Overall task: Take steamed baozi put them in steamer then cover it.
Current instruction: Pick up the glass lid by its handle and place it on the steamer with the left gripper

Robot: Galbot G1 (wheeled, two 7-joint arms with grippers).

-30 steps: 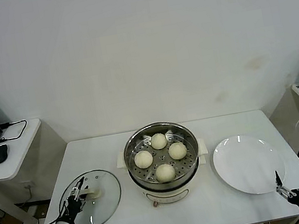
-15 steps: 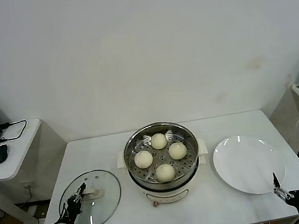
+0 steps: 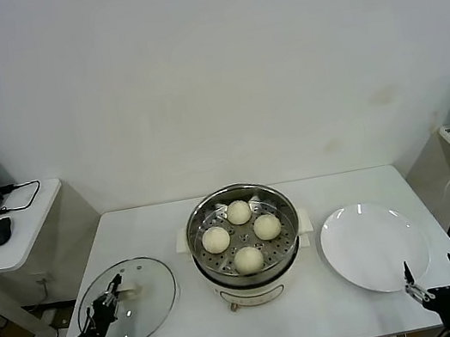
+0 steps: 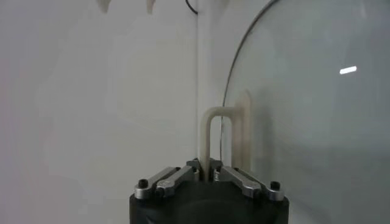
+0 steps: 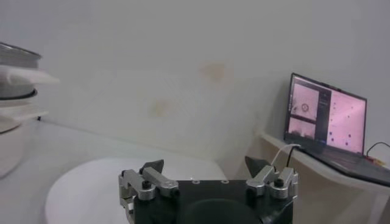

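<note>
4 baozi sit in the steamer; left gripper pinches the cover handle, steamer off to its right.

I see four small round cream-white steamed buns sitting on the perforated steel tray inside the round shiny stainless-steel steamer pot, one toward each side of the tray, none touching another. The pot stands uncovered on its white electric base at the middle of the white worktop. The round clear glass lid with a metal rim is off the pot, well to its left, over the worktop's left end. In the left wrist view its cream-white bar handle is pinched between the closed fingers of my left hand; I cannot tell whether the lid is lifted.
</note>
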